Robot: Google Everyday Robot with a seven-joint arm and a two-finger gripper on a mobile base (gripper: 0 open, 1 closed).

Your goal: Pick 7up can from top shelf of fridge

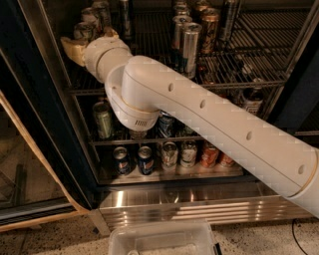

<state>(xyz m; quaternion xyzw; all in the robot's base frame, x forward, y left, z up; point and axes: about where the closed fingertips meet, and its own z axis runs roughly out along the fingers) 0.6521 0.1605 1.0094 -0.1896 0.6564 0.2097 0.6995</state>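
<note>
My gripper [75, 46] is inside the fridge [199, 206] at the left end of the top shelf [239, 67], at the end of my white arm [209, 114]. A whitish-silver can with a silver lid, the 7up can [83, 30], stands right behind and above the gripper, touching it or nearly so. Its lower part and its markings are hidden by the wrist. Another can [102, 9] stands behind it.
Slim silver cans [191, 47] and a brown can [209, 27] stand mid-shelf. A green can [103, 119] is on the middle rack and Pepsi cans [132, 160] on the bottom rack. The glass door [30, 149] is open at left. A clear plastic bin [159, 238] sits on the floor.
</note>
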